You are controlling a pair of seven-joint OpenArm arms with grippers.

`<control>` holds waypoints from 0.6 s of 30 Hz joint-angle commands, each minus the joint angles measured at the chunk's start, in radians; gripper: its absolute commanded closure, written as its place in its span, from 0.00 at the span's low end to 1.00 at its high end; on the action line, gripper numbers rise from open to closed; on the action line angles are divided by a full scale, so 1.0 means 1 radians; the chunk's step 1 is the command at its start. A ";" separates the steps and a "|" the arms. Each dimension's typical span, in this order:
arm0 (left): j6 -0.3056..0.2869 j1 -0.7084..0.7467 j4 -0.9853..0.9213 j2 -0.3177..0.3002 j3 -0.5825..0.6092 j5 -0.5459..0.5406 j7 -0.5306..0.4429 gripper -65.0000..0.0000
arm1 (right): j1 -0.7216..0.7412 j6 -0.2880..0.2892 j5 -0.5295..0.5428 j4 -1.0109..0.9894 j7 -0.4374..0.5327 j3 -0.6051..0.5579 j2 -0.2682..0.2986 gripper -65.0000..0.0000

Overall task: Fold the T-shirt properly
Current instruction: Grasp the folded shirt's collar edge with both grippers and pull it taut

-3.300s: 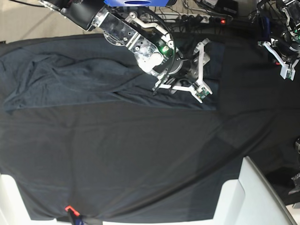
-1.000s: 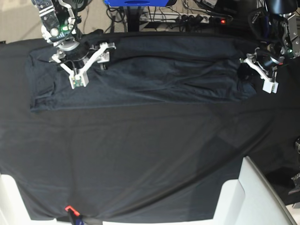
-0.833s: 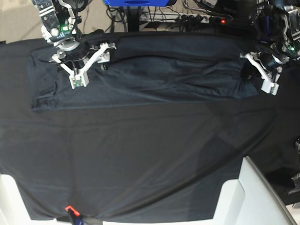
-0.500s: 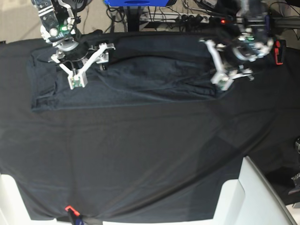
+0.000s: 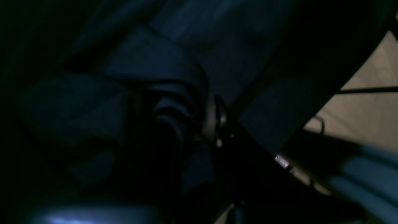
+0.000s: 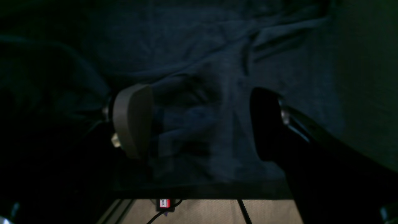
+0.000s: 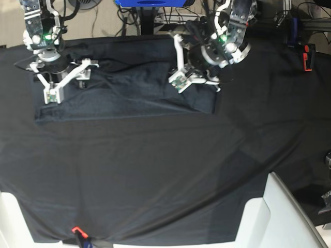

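I see the shirt lying at the far side of the worktop, a soft, faintly heathered charcoal knit, a shade lighter than the smooth black cloth that covers the whole surface. It forms a long band with its long axis running left to right in the base view, its near edge a straight line and its top rumpled into shallow creases. On that view's right the band ends in a doubled-over flap with a squared corner.

My left claw is at that folded end, pressed together on a bunch of the shirt; the left wrist view shows the knit gathered into tight rolled pleats right at the tips. It is very dark there, so I cannot make out more.

My right claw sits over the other end of the band, its fingers spread wide. In the right wrist view one pale rounded pad and one dark pad stand well apart, with wrinkled knit between them; I cannot tell whether they touch it.
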 commanded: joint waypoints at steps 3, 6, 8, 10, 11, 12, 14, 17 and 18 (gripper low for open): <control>0.002 -0.039 0.021 0.038 0.022 -0.003 0.027 1.00 | -0.005 0.000 0.001 0.013 0.022 0.001 0.005 0.31; 0.002 -0.059 0.017 0.066 0.026 0.000 0.028 1.00 | -0.005 0.000 0.001 0.013 0.022 0.001 0.005 0.31; 0.002 -0.069 0.014 0.087 0.026 0.006 0.028 1.00 | -0.007 0.000 0.001 0.013 0.022 0.001 0.005 0.31; 0.002 -0.078 0.014 0.109 0.032 0.006 0.028 1.00 | -0.012 0.000 0.001 0.013 0.022 0.004 0.005 0.31; 0.002 -0.085 0.012 0.113 0.049 0.006 0.028 1.00 | -0.013 0.000 0.001 0.015 0.022 0.004 0.005 0.31; 0.002 -0.089 0.003 0.113 0.066 0.006 0.028 1.00 | -0.015 0.000 0.001 0.016 0.022 0.001 0.005 0.31; 0.008 -0.095 -0.020 0.116 0.095 0.006 0.028 1.00 | -0.015 0.000 0.001 0.016 0.022 0.001 0.005 0.31; 0.102 -0.117 -0.059 0.115 0.141 -0.005 0.027 1.00 | -0.021 0.000 0.001 0.019 0.022 0.001 0.005 0.31; 0.119 -0.123 -0.071 0.115 0.155 -0.005 0.025 1.00 | -0.021 0.000 0.001 0.019 0.022 0.001 0.005 0.31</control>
